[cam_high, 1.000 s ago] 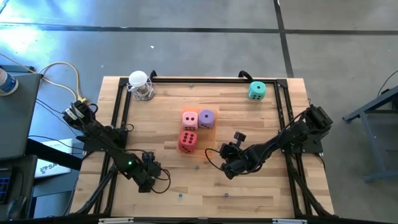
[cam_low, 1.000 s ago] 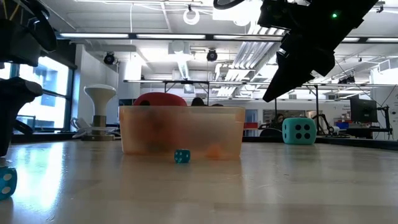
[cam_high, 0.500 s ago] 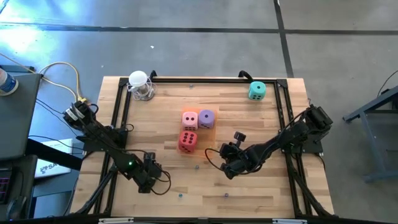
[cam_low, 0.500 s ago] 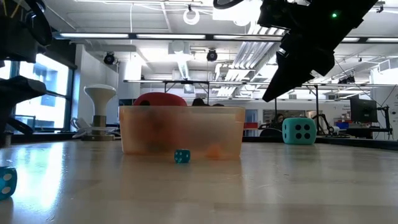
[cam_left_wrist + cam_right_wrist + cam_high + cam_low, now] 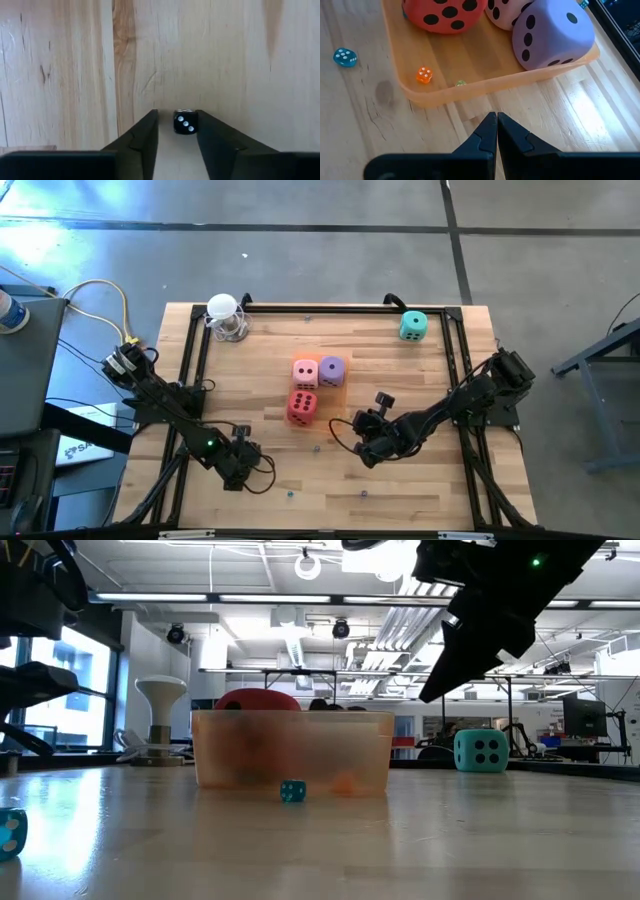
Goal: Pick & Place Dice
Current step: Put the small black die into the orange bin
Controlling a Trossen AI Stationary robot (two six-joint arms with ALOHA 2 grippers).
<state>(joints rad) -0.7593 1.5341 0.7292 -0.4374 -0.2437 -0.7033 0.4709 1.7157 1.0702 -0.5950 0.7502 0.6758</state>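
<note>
Pale wooden planks of the table [image 5: 440, 480] fill the middle of the high view. My left claw [image 5: 236, 470] sits at lower left, my right claw [image 5: 368, 452] just right of lower centre. The red die [image 5: 303, 405], pink die [image 5: 306, 372] and purple die [image 5: 332, 370] cluster mid-frame; the teal die [image 5: 412, 326] stands alone at upper right.

Low view: the translucent orange tray [image 5: 290, 750] sits centre, a small teal die [image 5: 292, 791] in front of it, and the big teal die stands at right. One of my arms hangs dark at upper right.

Left wrist view: my fingers [image 5: 147, 132] are narrowly parted, with a tiny black die [image 5: 185, 122] between them, against one finger and clear of the other.

Right wrist view: my fingers are pressed together, empty, just short of the tray's rim. The red, pink and purple dice sit in the tray, along with a tiny orange die [image 5: 424, 75].
</note>
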